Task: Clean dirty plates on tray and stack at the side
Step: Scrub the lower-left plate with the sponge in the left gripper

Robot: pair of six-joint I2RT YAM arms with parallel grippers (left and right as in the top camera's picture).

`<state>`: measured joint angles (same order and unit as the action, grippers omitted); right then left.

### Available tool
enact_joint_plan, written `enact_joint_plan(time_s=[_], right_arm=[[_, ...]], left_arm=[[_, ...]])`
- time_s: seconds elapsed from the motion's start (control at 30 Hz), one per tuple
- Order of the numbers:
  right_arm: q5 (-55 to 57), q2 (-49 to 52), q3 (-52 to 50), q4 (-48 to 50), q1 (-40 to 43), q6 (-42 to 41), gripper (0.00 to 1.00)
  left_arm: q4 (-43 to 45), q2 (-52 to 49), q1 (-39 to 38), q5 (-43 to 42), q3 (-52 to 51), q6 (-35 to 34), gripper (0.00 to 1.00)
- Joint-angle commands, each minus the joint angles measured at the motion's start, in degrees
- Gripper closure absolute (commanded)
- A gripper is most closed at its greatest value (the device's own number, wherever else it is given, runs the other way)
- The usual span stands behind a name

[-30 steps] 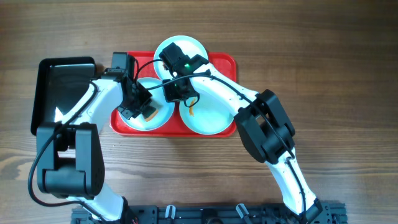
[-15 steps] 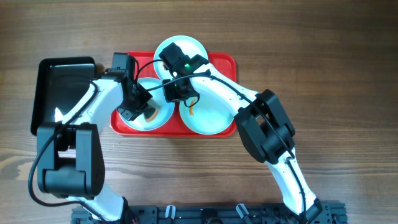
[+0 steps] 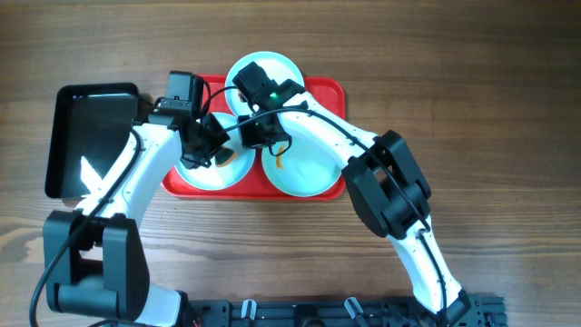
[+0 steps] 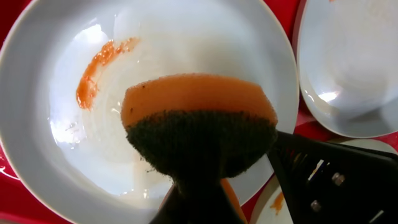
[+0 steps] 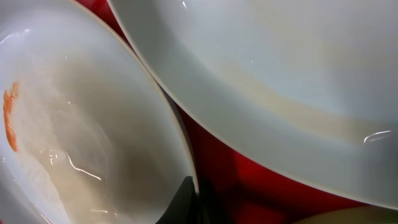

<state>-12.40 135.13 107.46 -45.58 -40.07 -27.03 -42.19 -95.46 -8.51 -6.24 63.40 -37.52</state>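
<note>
The red tray (image 3: 331, 91) holds three pale plates. My left gripper (image 3: 211, 150) is shut on an orange sponge with a dark scrub face (image 4: 199, 118), held over the left plate (image 3: 204, 174). In the left wrist view this plate (image 4: 56, 143) has an orange smear (image 4: 96, 68) beside the sponge. My right gripper (image 3: 259, 136) is shut on the same plate's rim (image 5: 186, 162). The right plate (image 3: 304, 173) carries an orange smear. The far plate (image 3: 272, 68) lies partly under the right arm.
A black rectangular tray (image 3: 91, 127) lies left of the red tray on the wooden table. Both arms cross over the red tray. Red tray floor shows between the plates in the right wrist view (image 5: 249, 162).
My left gripper has closed on the sponge and lifted it off the left plate, and the left arm has swung out. The right gripper has stayed on the rim.
</note>
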Motion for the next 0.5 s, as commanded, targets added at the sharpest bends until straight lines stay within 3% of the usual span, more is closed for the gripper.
enact_joint_plan(time_s=[0.0, 0.27, 0.47], right_arm=[[0.83, 2.01, 0.96, 0.11, 0.35, 0.09, 0.96], [-2.32, 2.01, 0.96, -0.55, 0.35, 7.32, 0.96], [-3.06, 2.01, 0.96, -0.5, 0.35, 7.58, 0.96]], left_arm=[[1.18, -2.01, -0.17, 0.79, 0.68, 4.83, 0.96], [2.19, -5.53, 0.85, 0.74, 0.68, 14.97, 0.96], [4.22, -5.6, 1.27, -1.07, 0.52, 19.37, 0.96]])
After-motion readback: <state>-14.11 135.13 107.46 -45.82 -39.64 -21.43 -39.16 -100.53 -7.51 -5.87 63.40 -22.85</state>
